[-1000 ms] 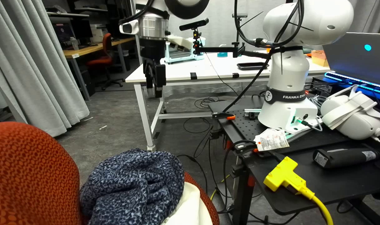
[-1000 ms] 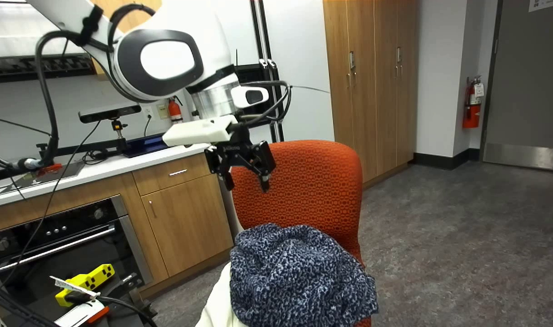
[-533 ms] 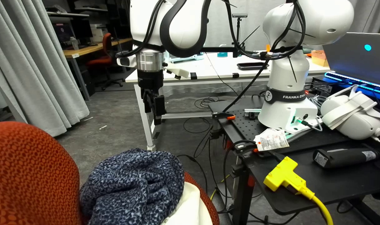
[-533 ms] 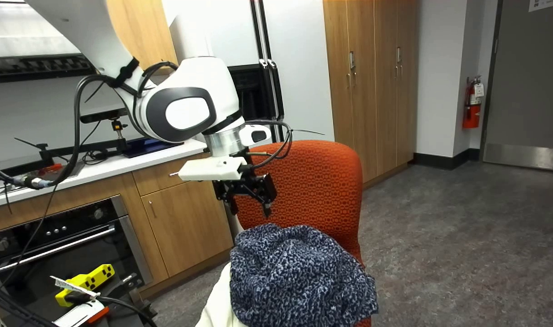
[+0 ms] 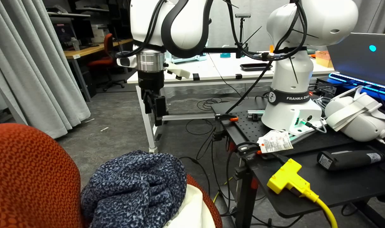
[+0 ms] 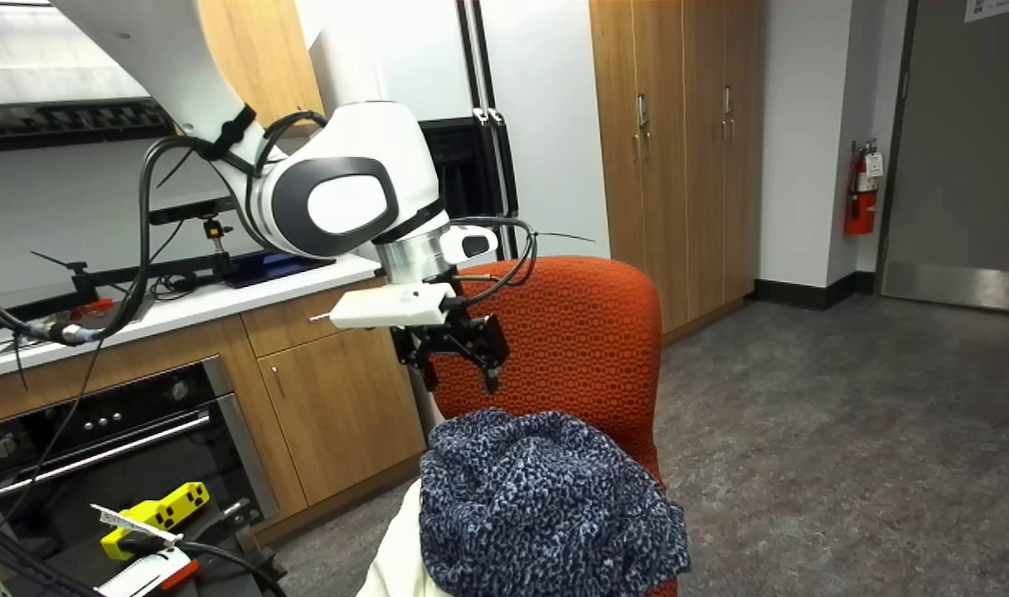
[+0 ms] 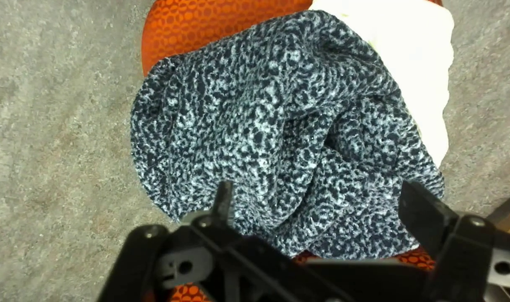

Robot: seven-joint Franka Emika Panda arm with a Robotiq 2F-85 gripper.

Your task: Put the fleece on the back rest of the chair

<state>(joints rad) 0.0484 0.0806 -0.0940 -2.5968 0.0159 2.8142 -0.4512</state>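
The dark navy and grey fleece (image 5: 135, 186) lies bunched on the seat of the rust-orange chair (image 7: 192, 27), in both exterior views (image 6: 545, 506) and the wrist view (image 7: 255, 121). The padded back rest (image 6: 579, 332) stands upright behind it, and it also shows at the left in an exterior view (image 5: 31, 171). Nothing lies over its top. My gripper (image 6: 461, 386) is open and empty, pointing down above the fleece and apart from it, in front of the back rest. In the wrist view its fingers are wide apart (image 7: 317, 184) with the fleece below them.
A cream-white cloth (image 7: 418, 54) lies under and beside the fleece on the seat. A black table (image 5: 331, 190) with a yellow power block (image 5: 290, 177) stands near the chair. A white table (image 5: 224, 68) and a counter (image 6: 197, 311) are farther back.
My arm and open gripper have come down toward the fleece, mostly in the first half second, then shifted only slightly. The fleece and chair have not moved.
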